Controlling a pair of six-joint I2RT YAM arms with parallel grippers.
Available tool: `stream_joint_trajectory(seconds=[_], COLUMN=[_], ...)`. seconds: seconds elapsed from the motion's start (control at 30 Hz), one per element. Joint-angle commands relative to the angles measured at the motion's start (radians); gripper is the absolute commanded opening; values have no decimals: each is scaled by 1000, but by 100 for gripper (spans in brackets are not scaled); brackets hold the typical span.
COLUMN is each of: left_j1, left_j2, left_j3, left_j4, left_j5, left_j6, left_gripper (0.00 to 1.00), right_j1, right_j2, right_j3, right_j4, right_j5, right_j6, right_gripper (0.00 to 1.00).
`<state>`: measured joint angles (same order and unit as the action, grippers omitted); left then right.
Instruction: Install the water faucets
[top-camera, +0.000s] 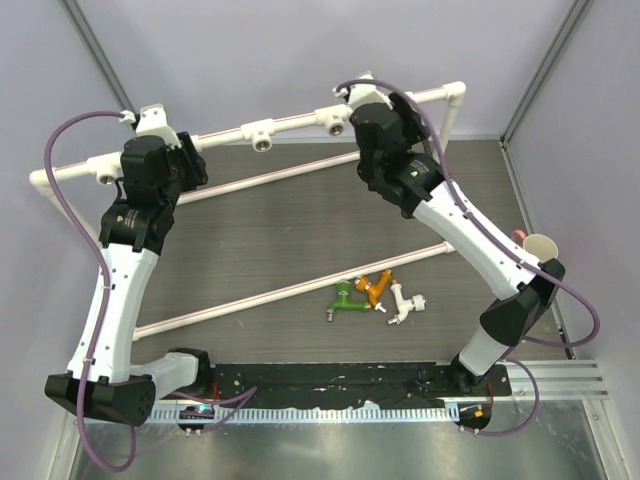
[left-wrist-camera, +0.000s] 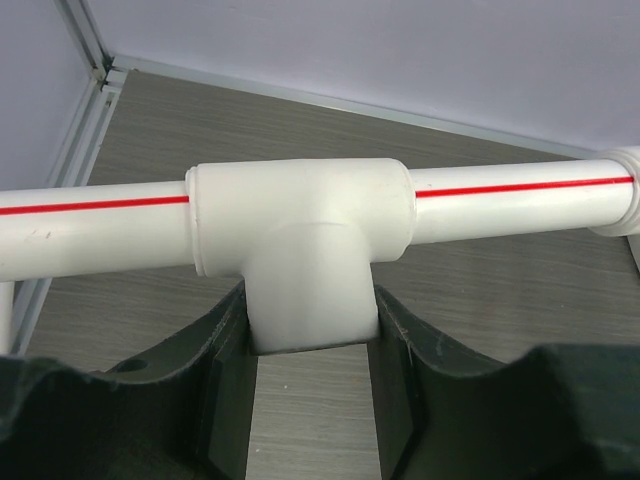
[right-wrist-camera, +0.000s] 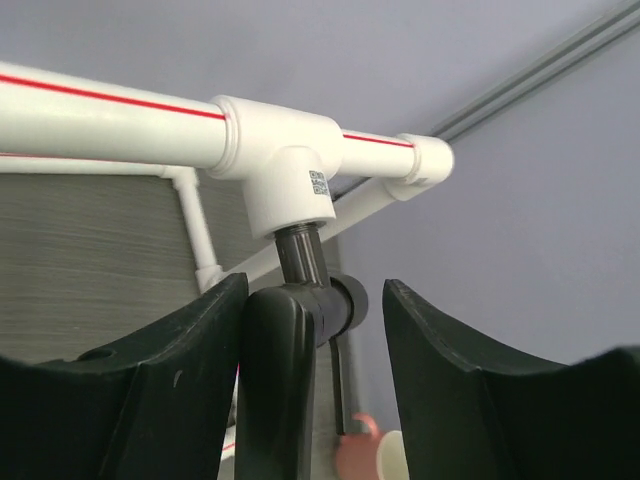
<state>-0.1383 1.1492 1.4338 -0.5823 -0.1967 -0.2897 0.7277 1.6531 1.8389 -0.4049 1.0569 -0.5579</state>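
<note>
The black faucet (right-wrist-camera: 298, 330) hangs with its tube in a tee socket (right-wrist-camera: 285, 150) of the white pipe frame (top-camera: 300, 120). My right gripper (right-wrist-camera: 315, 290) is open around it: the left finger touches the faucet body, the right finger stands apart. In the top view my right gripper (top-camera: 362, 98) hides this faucet. My left gripper (left-wrist-camera: 312, 305) is shut on the stem of another tee socket (left-wrist-camera: 300, 225) at the frame's left (top-camera: 150, 120). The green (top-camera: 345, 298), orange (top-camera: 376, 288) and white (top-camera: 405, 303) faucets lie together on the table.
Two thin white frame rails (top-camera: 290, 290) cross the table diagonally. Empty tee sockets (top-camera: 262, 133) face forward on the top pipe. A pink mug (top-camera: 541, 247) stands at the right edge by the right arm. Walls close in behind and beside the frame.
</note>
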Motion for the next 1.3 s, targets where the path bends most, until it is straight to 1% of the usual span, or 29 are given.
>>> stream_joint_trajectory(seconds=[0.0, 0.03, 0.07, 0.1, 0.17, 0.2, 0.27, 0.3, 0.37, 0.4, 0.43, 0.5, 0.53, 0.6, 0.63, 0.67, 0.7, 0.73, 0.87, 0.93, 0.97, 1.0, 1.07, 1.1, 1.17, 1.2, 1.27], left_j1=[43, 43, 43, 43, 43, 43, 43, 45, 45, 45, 45, 45, 45, 45, 45, 45, 45, 45, 45, 45, 45, 45, 45, 45, 45, 45, 45], left_j2=[-25, -25, -23, -23, -22, -20, -20, -20, -20, -19, -19, -20, -20, -22, -22, -23, -23, -25, -23, -22, -23, -22, -22, -22, -22, -22, -23], left_j3=[22, 22, 22, 22, 22, 23, 23, 24, 24, 24, 24, 22, 22, 22, 22, 22, 22, 22, 22, 22, 22, 22, 22, 22, 22, 22, 22], left_j4=[72, 72, 72, 72, 72, 68, 68, 70, 71, 70, 70, 70, 70, 70, 70, 70, 71, 70, 70, 70, 70, 70, 70, 70, 70, 70, 71], left_j5=[-155, -153, -153, -153, -155, -155, -156, -158, -158, -158, -159, -161, -165, -165, -167, -165, -165, -165, -165, -164, -161, -159, -158, -156, -155, -155, -155], left_j6=[1, 0, 1, 1, 1, 1, 3, 1, 4, 4, 4, 6, 6, 7, 7, 7, 7, 7, 7, 6, 4, 4, 3, 1, 1, 1, 1], left_gripper=[0, 0, 0, 0, 0, 0, 0, 0, 0, 0, 0, 0, 0, 0, 0, 0, 0, 0, 0, 0, 0, 0, 0, 0, 0, 0, 0], right_j1=[-195, -226, -275, -302, -367, -387, -424, -451, -473, -491, -504, -537, -577, -631, -684, -709, -717, -758, -760, -746, -728, -693, -637, -566, -496, -425, -352], right_j2=[-124, -133, -139, -151, -161, -164, -173, -176, -179, -179, -179, -179, -180, -188, -191, -196, -203, -210, -240, -275, -288, -297, -320, -325, -331, -328, -314], right_j3=[71, 71, 59, 54, 37, 33, 19, 16, 14, 17, 19, 22, 17, -10, -24, -56, -75, -90, -116, -122, -119, -116, -103, -99, -93, -89, -76], right_j4=[-145, -187, -199, -209, -227, -230, -230, -226, -216, -215, -212, -204, -190, -166, -135, -117, -97, -66, -57, -52, -58, -66, -90, -97, -115, -124, -130], right_j5=[-151, -217, -332, -397, -496, -609, -708, -782, -840, -868, -929, -998, -1087, -1173, -1248, -1281, -1308, -1327, -1315, -1292, -1269, -1211, -1137, -1062, -948, -854, -752], right_j6=[286, 329, 401, 429, 507, 530, 579, 614, 641, 673, 690, 758, 789, 846, 912, 943, 976, 998, 936, 905, 861, 831, 776, 715, 661, 620, 572], right_gripper=[55, 52, 48, 42, 35, 30, 25, 17, 9, 1, 1, 1, 1, 1, 1, 1, 1, 1, 1, 6, 11, 24, 39, 51, 60, 65, 71])
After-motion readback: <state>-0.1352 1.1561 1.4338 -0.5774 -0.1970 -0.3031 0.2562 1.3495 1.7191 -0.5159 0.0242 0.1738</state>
